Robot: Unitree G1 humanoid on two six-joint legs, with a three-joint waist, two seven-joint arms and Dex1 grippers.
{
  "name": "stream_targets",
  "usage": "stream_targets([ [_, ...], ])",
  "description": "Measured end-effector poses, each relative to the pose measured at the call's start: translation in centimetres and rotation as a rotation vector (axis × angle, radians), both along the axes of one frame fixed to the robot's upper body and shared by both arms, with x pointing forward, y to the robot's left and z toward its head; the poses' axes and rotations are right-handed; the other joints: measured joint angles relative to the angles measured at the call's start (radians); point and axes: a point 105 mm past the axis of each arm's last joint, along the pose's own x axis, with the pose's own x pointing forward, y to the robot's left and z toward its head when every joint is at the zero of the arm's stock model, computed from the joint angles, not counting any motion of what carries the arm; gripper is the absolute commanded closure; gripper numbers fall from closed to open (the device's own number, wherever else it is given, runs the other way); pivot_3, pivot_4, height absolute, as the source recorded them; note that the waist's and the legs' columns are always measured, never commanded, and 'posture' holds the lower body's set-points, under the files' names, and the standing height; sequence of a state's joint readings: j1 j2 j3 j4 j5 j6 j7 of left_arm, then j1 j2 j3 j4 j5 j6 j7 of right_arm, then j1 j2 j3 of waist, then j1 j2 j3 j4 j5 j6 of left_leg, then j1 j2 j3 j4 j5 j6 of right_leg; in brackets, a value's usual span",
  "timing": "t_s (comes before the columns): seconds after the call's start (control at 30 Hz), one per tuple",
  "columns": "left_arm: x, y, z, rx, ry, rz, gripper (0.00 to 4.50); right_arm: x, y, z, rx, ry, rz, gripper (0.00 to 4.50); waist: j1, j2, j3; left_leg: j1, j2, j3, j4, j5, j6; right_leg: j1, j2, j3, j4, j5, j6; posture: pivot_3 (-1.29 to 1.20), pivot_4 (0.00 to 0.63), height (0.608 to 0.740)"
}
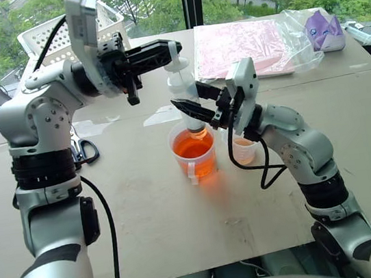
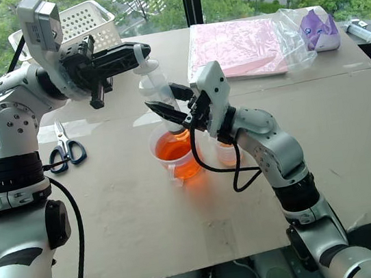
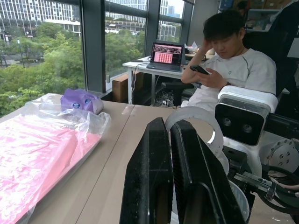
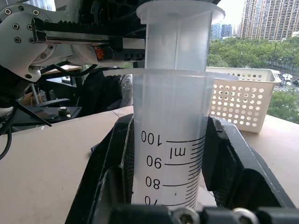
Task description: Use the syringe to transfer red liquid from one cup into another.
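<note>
- The large clear plastic syringe point(image 1: 184, 89) with black graduation marks stands nearly upright at the centre of the left eye view, its narrow tip dipping into the wide clear plastic measuring cup point(image 1: 193, 150) directly below it.
- That cup holds translucent orange-red liquid point(image 1: 192, 145); its side handle faces the lower edge of the frame.
- The right gripper point(image 1: 189, 110), with two black fingers, is clamped around the syringe barrel; the right wrist view shows the ribbed barrel point(image 4: 170, 140) pressed between the two black pads, with its numbered scale readable.
- The left gripper point(image 1: 171, 49), coming in from the upper left of the left eye view, is closed on the white plunger top of the syringe; in the left wrist view its fingers point(image 3: 149, 177) lie together with the round white plunger flange just behind them.
- The smaller, narrower clear plastic cup point(image 1: 244, 150) stands just right of the measuring cup, partly hidden behind the right arm and its black cable.
- All rest on a matt beige table point(image 1: 148, 220) with faint scuffs.
- Around: black-handled scissors point(image 2: 66, 150) at the left, a white perforated plastic basket point(image 2: 90, 24) at upper left, a crinkled clear bag of pink sheets point(image 1: 242, 47) and a purple pouch point(image 1: 324, 28) at upper right.
- In the left wrist view a seated person point(image 3: 233, 70) holds a phone.
</note>
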State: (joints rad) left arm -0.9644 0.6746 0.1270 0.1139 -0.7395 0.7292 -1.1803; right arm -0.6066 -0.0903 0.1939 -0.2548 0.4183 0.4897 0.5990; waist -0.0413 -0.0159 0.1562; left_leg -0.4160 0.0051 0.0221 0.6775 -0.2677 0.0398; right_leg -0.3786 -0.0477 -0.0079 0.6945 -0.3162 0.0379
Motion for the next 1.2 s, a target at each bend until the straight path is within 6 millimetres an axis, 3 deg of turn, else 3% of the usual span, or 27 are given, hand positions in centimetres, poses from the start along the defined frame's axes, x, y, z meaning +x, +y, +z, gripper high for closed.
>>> stream_targets([
  [0.27, 0.0, 0.2, 0.0, 0.004, 0.001, 0.0, 4.45, 0.0, 0.1, -0.1, -0.003, 0.001, -0.001, 2.96, 0.0, 0.0, 0.0, 0.0, 0.0, 0.0, 0.0, 0.0, 0.0, 0.0, 0.0, 0.0, 0.0, 0.0, 0.0, 0.0, 0.15, 0.74],
  [0.37, -0.3, 0.4, 0.0, 0.018, 0.011, -0.013, 3.56, -0.2, 0.5, -0.2, -0.006, 0.005, 0.013, 2.96, -0.001, 0.0, 0.0, 0.0, 0.0, 0.0, 0.0, 0.0, 0.0, 0.0, 0.0, 0.0, 0.0, 0.0, 0.0, 0.0, 0.15, 0.74],
  [0.5, -0.5, 0.9, -0.2, 0.034, 0.017, -0.009, 1.68, -0.6, 1.0, -0.3, -0.014, 0.006, 0.046, 2.96, 0.0, 0.0, 0.0, 0.0, 0.0, 0.0, 0.0, 0.0, 0.0, 0.0, 0.0, 0.0, 0.0, 0.0, 0.0, 0.0, 0.15, 0.74],
  [0.67, -0.5, 1.9, -0.6, 0.069, -0.004, 0.043, 0.05, -0.9, 1.4, -0.6, -0.027, 0.019, 0.071, 2.96, -0.001, 0.0, 0.0, 0.0, 0.0, 0.0, 0.001, 0.0, 0.0, 0.0, 0.0, 0.0, 0.0, 0.0, 0.0, 0.0, 0.15, 0.74],
  [1.03, -0.5, 2.4, -0.5, 0.101, -0.027, 0.071, 0.05, -1.1, 1.3, -0.5, 0.001, 0.055, 0.102, 2.96, 0.001, 0.0, 0.0, 0.0, 0.0, 0.0, 0.001, 0.0, 0.0, 0.0, 0.0, 0.0, 0.0, 0.0, 0.0, 0.0, 0.15, 0.74],
  [1.2, -0.4, 2.3, -0.6, 0.112, -0.043, 0.075, 0.05, -0.3, 0.1, 0.2, 0.028, 0.048, 0.044, 2.96, 0.002, 0.0, 0.0, 0.0, 0.0, 0.0, 0.001, 0.0, 0.0, 0.0, 0.0, 0.0, 0.0, 0.0, 0.0, 0.0, 0.15, 0.74],
])
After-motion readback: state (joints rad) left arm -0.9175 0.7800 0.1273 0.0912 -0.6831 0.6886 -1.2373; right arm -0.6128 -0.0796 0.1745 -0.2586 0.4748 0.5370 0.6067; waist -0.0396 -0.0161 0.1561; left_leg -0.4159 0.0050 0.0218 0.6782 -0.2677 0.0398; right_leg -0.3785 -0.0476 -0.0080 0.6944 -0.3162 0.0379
